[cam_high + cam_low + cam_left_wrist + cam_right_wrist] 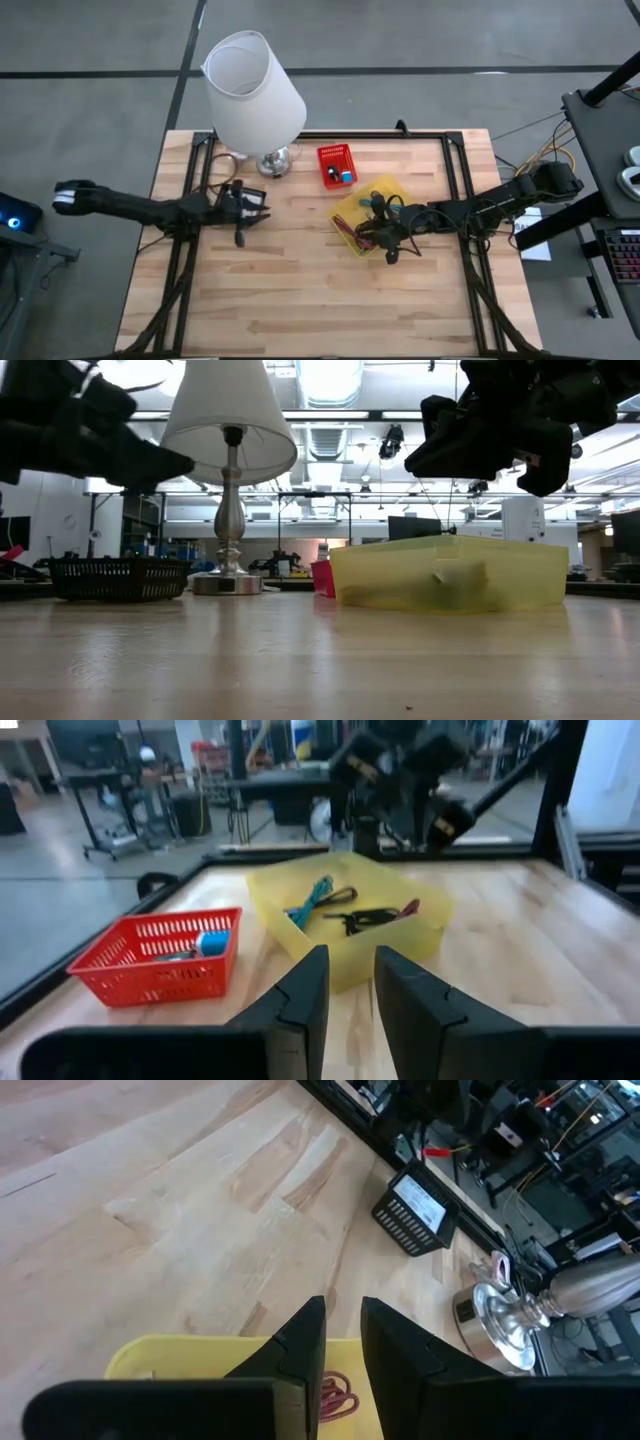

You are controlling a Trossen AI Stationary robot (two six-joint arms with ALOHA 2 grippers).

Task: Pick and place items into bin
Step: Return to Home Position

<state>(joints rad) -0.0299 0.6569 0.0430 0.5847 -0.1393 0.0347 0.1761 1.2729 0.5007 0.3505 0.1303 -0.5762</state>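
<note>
The yellow bin [425, 932] stands right of the table's middle. In it lie a teal tie [318, 894], a black coiled cable [362, 919] and a maroon tie [409, 907]. The red bin [150, 982], near it on the far left, holds a small blue piece [212, 941].

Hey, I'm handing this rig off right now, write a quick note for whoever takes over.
Left gripper: slightly open, empty, raised over the table's left side near the lamp.
Right gripper: slightly open, empty, above the yellow bin.
Done: the red bin holds a blue adapter and a dark item.
Left: the teal tie, black cable and maroon tie lie in the yellow bin, probably the next picks.
</note>
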